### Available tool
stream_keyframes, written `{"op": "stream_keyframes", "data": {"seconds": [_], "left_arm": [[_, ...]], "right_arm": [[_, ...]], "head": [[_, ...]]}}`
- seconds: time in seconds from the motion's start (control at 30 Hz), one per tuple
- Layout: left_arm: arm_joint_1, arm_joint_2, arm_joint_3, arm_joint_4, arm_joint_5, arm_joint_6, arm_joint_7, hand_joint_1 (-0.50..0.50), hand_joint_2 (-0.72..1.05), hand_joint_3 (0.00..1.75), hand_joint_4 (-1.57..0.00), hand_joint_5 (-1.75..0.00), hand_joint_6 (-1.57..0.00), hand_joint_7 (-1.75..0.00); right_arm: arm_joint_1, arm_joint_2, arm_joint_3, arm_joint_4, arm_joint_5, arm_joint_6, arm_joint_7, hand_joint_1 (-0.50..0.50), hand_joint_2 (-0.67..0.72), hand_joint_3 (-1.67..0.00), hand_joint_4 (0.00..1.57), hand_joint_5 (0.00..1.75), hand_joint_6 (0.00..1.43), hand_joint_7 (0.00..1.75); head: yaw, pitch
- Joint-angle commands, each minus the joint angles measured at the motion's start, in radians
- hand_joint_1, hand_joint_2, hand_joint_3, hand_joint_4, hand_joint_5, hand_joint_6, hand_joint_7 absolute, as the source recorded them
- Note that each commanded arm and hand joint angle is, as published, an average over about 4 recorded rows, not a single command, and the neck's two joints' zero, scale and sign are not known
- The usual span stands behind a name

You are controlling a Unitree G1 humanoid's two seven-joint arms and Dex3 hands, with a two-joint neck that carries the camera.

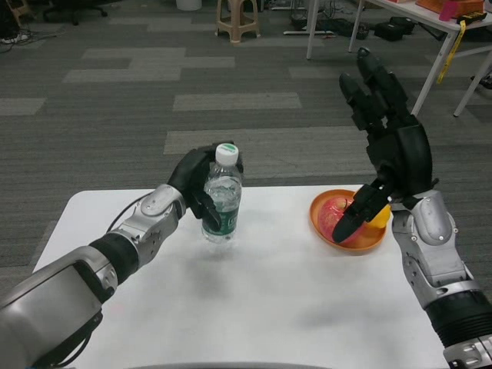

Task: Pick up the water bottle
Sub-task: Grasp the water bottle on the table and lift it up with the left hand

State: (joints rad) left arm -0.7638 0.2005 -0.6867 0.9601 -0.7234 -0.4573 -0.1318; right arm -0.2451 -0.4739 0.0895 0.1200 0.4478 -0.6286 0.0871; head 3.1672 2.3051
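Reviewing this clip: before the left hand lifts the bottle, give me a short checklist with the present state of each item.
1. Clear plastic water bottle with white cap stands upright on the white table: ok.
2. Left hand wraps around the bottle's body: ok on the near side; far-side finger contact cannot tell.
3. Cap is on: ok.
4. Right hand is raised, open, well away from the bottle: ok.
5. Orange bowl sits apart from the bottle, out of the lift path: ok.
6. Grip firm enough to lift: cannot tell.
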Motion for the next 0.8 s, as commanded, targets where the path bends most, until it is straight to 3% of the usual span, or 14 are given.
{"op": "stream_keyframes", "data": {"seconds": [0.03, 0.33, 0.8], "left_arm": [[0.014, 0.018, 0.086, -0.087, 0.073, -0.016, 0.0, 0.5, -0.64, 0.09, -1.38, -1.75, -0.77, -1.61], [0.048, 0.033, 0.203, -0.261, 0.219, -0.017, 0.024, 0.5, -0.64, 0.09, -1.38, -1.75, -0.73, -1.61], [0.062, 0.044, 0.202, -0.343, 0.119, -0.021, 0.026, 0.5, -0.72, 0.09, -1.38, -1.75, -0.76, -1.61]], "right_arm": [[0.002, 0.004, -0.009, -0.008, 0.005, -0.006, -0.008, -0.42, 0.52, 0.0, 0.0, 0.0, 0.0, 0.0], [0.0, 0.005, -0.008, -0.006, 0.005, -0.006, -0.013, -0.42, 0.52, 0.0, 0.0, 0.0, 0.0, 0.0], [-0.009, 0.003, -0.007, 0.004, 0.005, -0.006, -0.016, -0.42, 0.53, 0.0, 0.0, 0.0, 0.0, 0.0]], "head": [[-0.001, -0.002], [0.002, -0.002], [0.0, -0.003]]}}
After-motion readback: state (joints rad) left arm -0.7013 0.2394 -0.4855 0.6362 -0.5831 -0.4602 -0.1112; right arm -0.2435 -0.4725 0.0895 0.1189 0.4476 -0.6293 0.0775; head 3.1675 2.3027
